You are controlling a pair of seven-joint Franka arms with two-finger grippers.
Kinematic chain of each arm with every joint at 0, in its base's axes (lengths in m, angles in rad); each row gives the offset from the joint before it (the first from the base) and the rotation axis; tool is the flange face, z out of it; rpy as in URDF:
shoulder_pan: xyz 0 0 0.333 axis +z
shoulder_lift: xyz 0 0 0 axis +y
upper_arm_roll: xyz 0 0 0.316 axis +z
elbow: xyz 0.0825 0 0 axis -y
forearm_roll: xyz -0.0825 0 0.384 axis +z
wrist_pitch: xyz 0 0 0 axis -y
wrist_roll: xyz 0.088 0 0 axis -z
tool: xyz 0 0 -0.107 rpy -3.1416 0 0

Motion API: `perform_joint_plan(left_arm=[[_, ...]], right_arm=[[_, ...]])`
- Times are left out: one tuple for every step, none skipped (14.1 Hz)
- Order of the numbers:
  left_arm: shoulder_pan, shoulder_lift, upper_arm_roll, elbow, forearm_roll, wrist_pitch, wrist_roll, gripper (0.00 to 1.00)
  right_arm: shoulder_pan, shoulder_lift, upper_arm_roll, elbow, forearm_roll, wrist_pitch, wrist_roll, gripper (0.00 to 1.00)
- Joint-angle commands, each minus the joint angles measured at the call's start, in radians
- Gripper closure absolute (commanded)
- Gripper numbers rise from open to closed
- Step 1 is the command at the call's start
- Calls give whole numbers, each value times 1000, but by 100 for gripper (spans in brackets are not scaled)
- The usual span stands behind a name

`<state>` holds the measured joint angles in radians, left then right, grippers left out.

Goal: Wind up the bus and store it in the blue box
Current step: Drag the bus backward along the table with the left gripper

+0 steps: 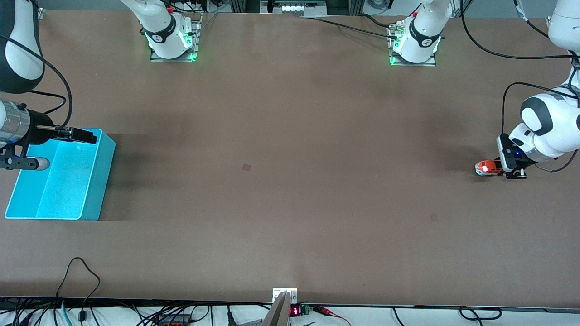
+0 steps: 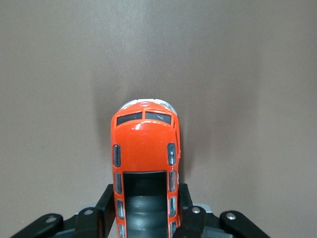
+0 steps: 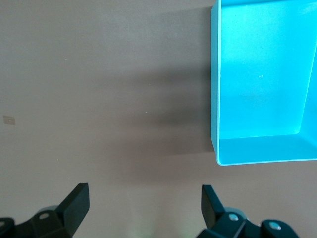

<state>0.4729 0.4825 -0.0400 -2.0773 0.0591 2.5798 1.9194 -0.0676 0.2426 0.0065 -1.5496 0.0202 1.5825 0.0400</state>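
Observation:
The bus is small, orange-red with dark roof windows, and sits low at the table near the left arm's end. My left gripper is shut on its rear half. In the left wrist view the bus points away from the camera, with a black finger against each side of it. The blue box stands empty at the right arm's end of the table. My right gripper hangs open and empty in the air by the box. Its wrist view shows the box beside bare table, and the gripper with its jaws wide apart.
The two arm bases stand along the table edge farthest from the front camera. A small dark mark lies mid-table. Cables hang at the edge nearest the front camera.

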Motion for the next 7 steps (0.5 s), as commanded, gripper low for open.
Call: perform_joint_plan(left_arm=[[21, 54, -9, 33, 15, 26, 21, 12], [19, 50, -9, 33, 13, 25, 21, 0], [18, 44, -11, 33, 13, 22, 21, 0], [13, 33, -11, 33, 13, 17, 21, 0], [13, 30, -11, 33, 13, 13, 23, 0], [13, 28, -12, 33, 11, 11, 21, 0], [13, 25, -17, 33, 11, 10, 20, 0]], right_arm=[[-1, -5, 6, 3, -6, -12, 1, 0], [-1, -5, 6, 3, -6, -12, 1, 0], [0, -5, 6, 3, -6, -12, 1, 0], [0, -5, 6, 3, -6, -12, 1, 0], [0, -5, 6, 3, -6, -12, 1, 0], [0, -5, 6, 3, -6, -12, 1, 0], [0, -5, 6, 3, -6, -12, 1, 0]])
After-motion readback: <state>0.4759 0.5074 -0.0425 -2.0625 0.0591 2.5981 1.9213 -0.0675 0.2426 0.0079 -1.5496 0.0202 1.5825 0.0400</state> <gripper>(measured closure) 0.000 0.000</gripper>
